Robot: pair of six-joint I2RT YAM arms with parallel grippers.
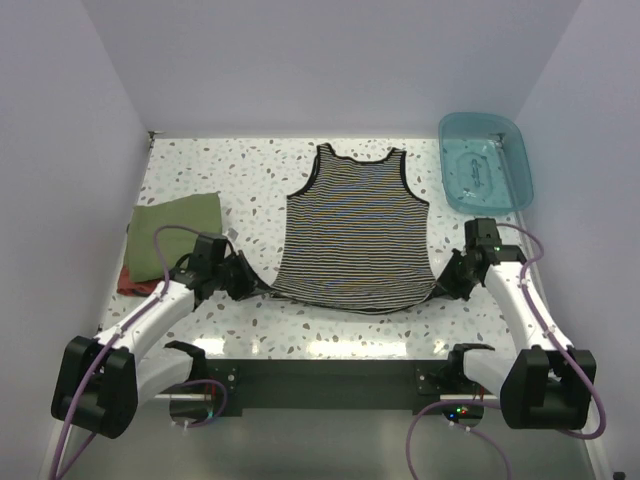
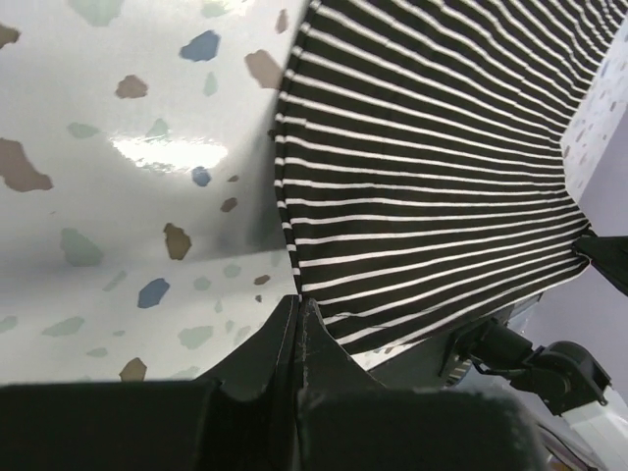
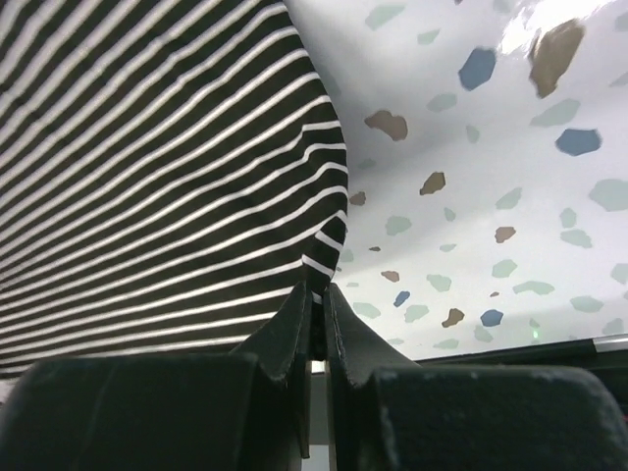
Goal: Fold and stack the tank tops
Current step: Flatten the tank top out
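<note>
A black-and-white striped tank top (image 1: 352, 228) lies flat mid-table, neck toward the back wall. My left gripper (image 1: 252, 284) is shut on its near left hem corner, and my right gripper (image 1: 447, 283) is shut on the near right hem corner. The left wrist view shows the striped cloth (image 2: 422, 167) running away from the pinched jaws (image 2: 297, 306). Seen from the right wrist, a striped fold (image 3: 177, 177) is caught between the closed fingers (image 3: 317, 294). An olive-green tank top (image 1: 172, 238) lies folded at the left of the table.
A translucent teal bin (image 1: 484, 160) stands at the back right corner. A red-brown cloth (image 1: 130, 281) peeks out from under the green one near the table's left edge. White walls enclose the speckled table (image 1: 250, 170) on three sides.
</note>
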